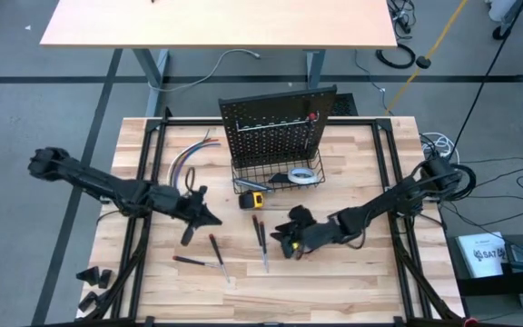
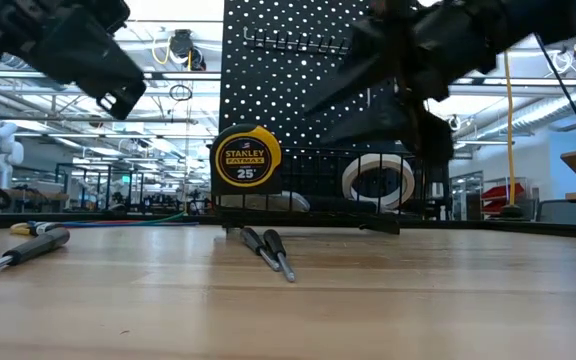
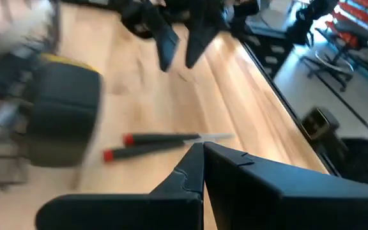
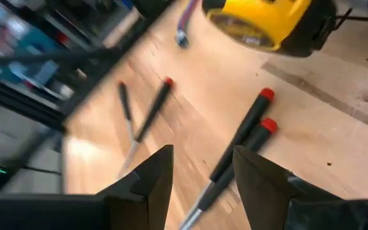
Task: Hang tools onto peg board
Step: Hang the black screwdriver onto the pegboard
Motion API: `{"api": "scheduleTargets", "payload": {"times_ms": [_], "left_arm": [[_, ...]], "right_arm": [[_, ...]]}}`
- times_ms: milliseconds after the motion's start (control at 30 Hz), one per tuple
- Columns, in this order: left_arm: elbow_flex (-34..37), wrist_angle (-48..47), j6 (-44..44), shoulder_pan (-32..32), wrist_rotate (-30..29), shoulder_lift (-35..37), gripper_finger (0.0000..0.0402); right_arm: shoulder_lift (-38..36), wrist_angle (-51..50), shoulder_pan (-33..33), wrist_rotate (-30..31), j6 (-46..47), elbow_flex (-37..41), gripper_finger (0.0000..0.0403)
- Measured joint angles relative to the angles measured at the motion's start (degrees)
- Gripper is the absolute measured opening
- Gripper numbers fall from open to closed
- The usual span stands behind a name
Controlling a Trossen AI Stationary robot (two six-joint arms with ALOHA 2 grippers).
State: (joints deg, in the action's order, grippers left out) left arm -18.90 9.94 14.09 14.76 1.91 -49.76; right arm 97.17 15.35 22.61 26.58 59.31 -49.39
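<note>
1. The wire basket [image 1: 266,177] along the foot of the upright peg board [image 1: 275,123] holds the white tape roll [image 1: 304,176] on its right side and a grey-blue utility knife [image 1: 278,179] lying just left of the roll. One screwdriver with a red end [image 1: 312,116] already hangs high on the board's right side.
2. The left gripper [image 1: 211,218] hangs over the table's left-centre, its fingers pressed together with nothing between them. Two screwdrivers [image 1: 216,256] lie on the wood just in front of it, toward the near edge — one roughly crosswise, one slanted.
3. Behind the left arm, a bundle of coloured cables [image 1: 187,159] lies on the table to the left of the board, well apart from the tools.
4. The yellow-black tape measure [image 1: 251,201] stands on the wood just in front of the basket's left corner, between the two grippers.
5. A pair of screwdrivers [image 1: 261,236] lies side by side at table centre, touching or nearly so, red ends toward the tape measure and tips toward the near edge.
6. The right gripper [image 1: 284,243] hovers just right of that pair with its fingers [image 4: 152,179] parted and empty — in the right wrist view the pair's shafts [image 4: 235,153] run into the gap between them.
7. Nothing lies between the right gripper and the pair; the tape measure sits between the pair and the basket.
</note>
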Motion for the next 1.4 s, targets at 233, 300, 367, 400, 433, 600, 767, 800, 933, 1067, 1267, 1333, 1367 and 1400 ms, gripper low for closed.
{"api": "scheduleTargets", "payload": {"times_ms": [233, 300, 367, 400, 433, 600, 767, 800, 933, 1067, 1267, 1333, 1367, 1400], "left_arm": [[0.0, -0.08, 4.78, 10.5, -1.76, -4.9, 0.0008], [0.0, -0.13, 4.52, 13.78, -1.79, -5.84, 0.0008], [0.0, -0.58, 0.45, 16.78, -1.84, -6.58, 0.0008], [0.0, -0.47, -2.83, 17.87, -2.05, -7.02, 0.0008], [0.0, -0.52, -6.49, 18.63, -2.46, -7.41, 0.0008], [0.0, -0.39, -19.56, 19.47, -3.27, -9.82, 0.001], [0.0, -0.4, -26.71, 18.95, -6.12, -13.75, 0.0034], [-0.1, -0.54, -28.57, 18.99, -6.07, -14.74, 0.0042], [-2.28, -0.8, -29.55, 18.91, -8.55, -19.03, 0.0087], [-5.33, -3.64, -29.62, 18.39, -8.43, -22.57, 0.0145], [-6.86, -7.59, -34.21, 17.34, -8.13, -25.42, 0.0192], [-6.86, -8.4, -34.4, 16.76, -7.57, -25.93, 0.0193], [-6.86, -8.84, -34.26, 16.48, -6.8, -26.03, 0.0193], [-6.86, -9.5, -34.1, 16.13, -5.93, -26.03, 0.0193]], "right_arm": [[7.98, -21.73, 0.42, -1.91, -5.9, -17.44, 0.0155], [9.52, -25.41, 0.9, -1.08, -7.42, -20.73, 0.0155], [10.5, -27.07, 1.56, 0.22, -8.88, -22.73, 0.0155], [10.8, -27.14, 1.81, 0.84, -9.45, -23.27, 0.0155], [10.9, -27.08, 2.09, 1.64, -10.01, -23.5, 0.0155], [10.92, -27.06, 2.69, 2.3, -9.95, -23.62, 0.0155], [10.92, -26.94, 3.1, 2.27, -8.13, -23.62, 0.0155], [10.92, -26.92, 3.26, 2.27, -8.11, -23.62, 0.0155], [10.92, -26.9, 3.43, 2.03, -7.71, -23.62, 0.0155], [10.92, -26.87, 3.39, 2.05, -7.28, -23.62, 0.0155], [10.92, -26.82, 3.37, 2.63, -6.57, -23.62, 0.0155], [10.92, -26.82, 3.43, 3.81, -6.58, -23.62, 0.0155], [10.92, -26.78, 3.43, 4.2, -6.58, -23.62, 0.0155], [10.92, -26.79, 3.43, 4.57, -6.56, -23.62, 0.0155]]}}
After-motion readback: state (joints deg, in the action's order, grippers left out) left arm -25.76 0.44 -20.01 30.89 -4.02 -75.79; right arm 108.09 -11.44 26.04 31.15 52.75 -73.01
